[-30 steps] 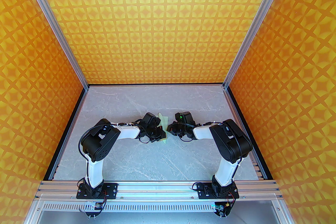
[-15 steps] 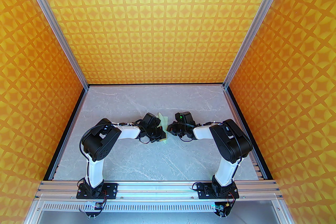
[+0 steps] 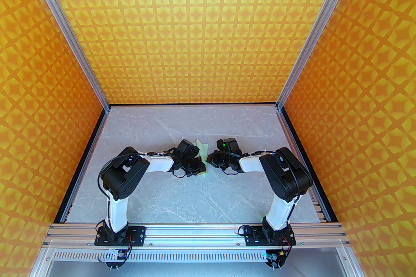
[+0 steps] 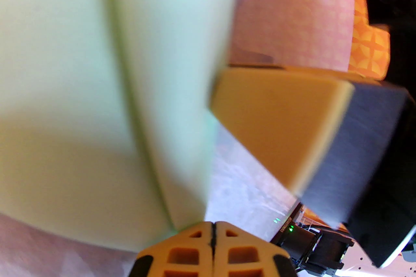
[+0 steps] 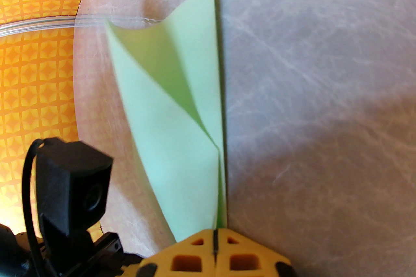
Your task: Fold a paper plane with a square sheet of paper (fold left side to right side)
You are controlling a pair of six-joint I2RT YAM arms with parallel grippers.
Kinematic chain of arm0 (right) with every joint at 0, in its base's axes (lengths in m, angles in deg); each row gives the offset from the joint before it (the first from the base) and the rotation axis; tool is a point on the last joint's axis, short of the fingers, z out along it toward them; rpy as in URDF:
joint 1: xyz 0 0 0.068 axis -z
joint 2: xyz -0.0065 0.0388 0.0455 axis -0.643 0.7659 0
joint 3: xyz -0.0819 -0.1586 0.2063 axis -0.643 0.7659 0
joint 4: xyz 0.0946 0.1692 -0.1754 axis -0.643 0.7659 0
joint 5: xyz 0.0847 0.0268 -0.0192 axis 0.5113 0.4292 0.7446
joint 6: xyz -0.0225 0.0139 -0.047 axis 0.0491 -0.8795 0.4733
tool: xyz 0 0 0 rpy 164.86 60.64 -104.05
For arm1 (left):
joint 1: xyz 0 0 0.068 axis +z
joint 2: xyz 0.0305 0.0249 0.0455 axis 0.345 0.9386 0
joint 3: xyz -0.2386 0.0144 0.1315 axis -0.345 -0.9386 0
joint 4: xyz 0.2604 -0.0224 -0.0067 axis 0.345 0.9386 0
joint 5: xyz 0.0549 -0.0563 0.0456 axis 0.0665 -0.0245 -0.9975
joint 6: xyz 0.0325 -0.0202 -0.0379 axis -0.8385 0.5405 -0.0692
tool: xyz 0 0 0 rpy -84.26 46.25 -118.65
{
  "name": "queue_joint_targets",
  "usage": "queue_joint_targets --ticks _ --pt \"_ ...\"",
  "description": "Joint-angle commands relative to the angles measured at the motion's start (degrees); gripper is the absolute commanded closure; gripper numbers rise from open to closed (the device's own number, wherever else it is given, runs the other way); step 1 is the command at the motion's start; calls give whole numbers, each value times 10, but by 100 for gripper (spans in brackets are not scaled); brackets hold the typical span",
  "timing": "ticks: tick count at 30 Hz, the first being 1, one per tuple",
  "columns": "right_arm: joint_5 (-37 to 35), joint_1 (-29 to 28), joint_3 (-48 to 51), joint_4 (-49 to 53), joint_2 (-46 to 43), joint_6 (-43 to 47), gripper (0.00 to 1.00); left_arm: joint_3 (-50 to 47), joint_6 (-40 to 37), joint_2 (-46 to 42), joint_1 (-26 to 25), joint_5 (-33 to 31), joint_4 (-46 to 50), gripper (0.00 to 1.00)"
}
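Note:
The square sheet of paper [image 3: 203, 151], pale mint-green and creased into a narrow shape, lies mid-table between both arms. In the right wrist view the paper [image 5: 182, 126] has its right edge flat on the table and its left flap raised and curled. My left gripper [image 3: 202, 169] is shut at the sheet's near end. In the left wrist view the paper [image 4: 97, 74] rises blurred from the gripper's [image 4: 213, 230] tips, seemingly pinched there. My right gripper [image 5: 214, 236] is shut, with its tips meeting the paper's end. I cannot tell whether it pinches or presses. Its finger [image 4: 286, 126] touches the paper's right edge.
The grey marble table [image 3: 195, 197] is walled on three sides by orange patterned panels [image 3: 195, 25]. An aluminium rail [image 3: 201, 232] with both arm bases runs along the near edge. The left wrist's black camera [image 5: 74, 178] hangs just left of the paper.

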Motion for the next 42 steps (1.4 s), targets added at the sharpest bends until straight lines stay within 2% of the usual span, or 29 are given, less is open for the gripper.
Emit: queue_joint_targets --ticks 1,13,24,31,42 --pt "-18 2 10 30 16 11 100 -15 -1 -17 -3 8 9 94" --pt "-19 2 9 24 18 6 100 -18 2 -12 -10 10 9 95" --pt "-19 2 1 33 17 10 100 -33 -10 -39 4 -19 18 95" --pt "-19 2 -3 40 15 13 100 -35 -5 -22 8 -29 18 96" --pt "-26 2 -19 65 8 29 100 -16 -17 -3 8 -46 82 99"
